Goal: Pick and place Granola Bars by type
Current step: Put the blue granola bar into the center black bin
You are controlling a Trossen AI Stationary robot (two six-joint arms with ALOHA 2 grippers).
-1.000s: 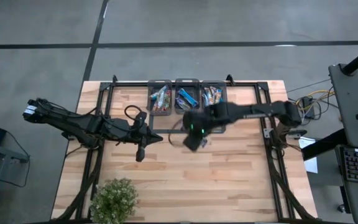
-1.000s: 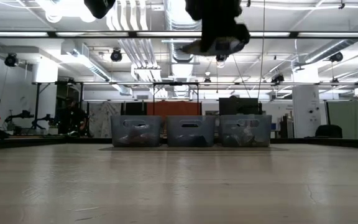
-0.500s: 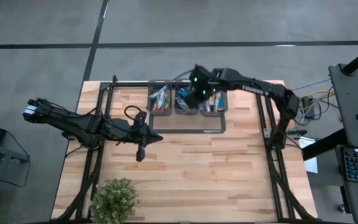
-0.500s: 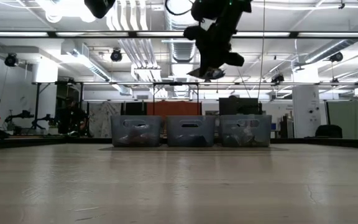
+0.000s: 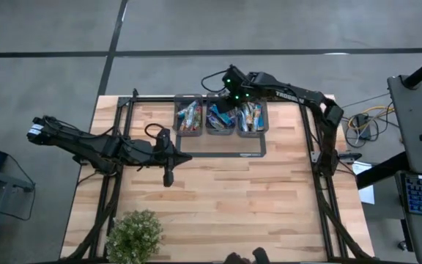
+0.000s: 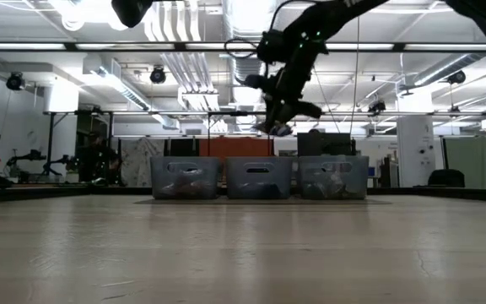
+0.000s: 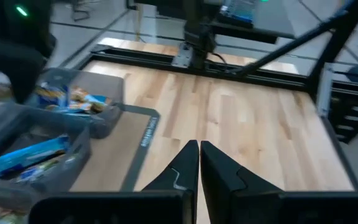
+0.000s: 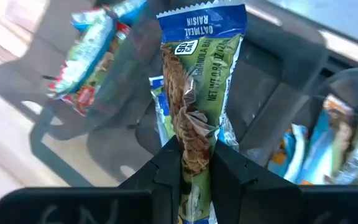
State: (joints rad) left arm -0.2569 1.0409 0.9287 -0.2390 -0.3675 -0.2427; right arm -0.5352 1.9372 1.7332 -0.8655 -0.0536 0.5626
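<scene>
The right gripper (image 8: 194, 163) hangs over the middle bin (image 5: 219, 117) at the tabletop's far edge, jaws pinched on an oatmeal-raisin granola bar (image 8: 194, 93), seemingly to drop it among like bars, while the left gripper (image 5: 168, 177) waits mid-table, jaws closed and empty.

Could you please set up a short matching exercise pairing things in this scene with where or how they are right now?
Things:
1. right gripper
2. left gripper
3. plant
4. three bins

States:
A. side by side at the table's far edge
B. shut and empty, high over the table
C. at the table's near left corner
D. pinching a granola bar above the bins

Pairs: 1-D, 2-B, 3-C, 4-A
</scene>
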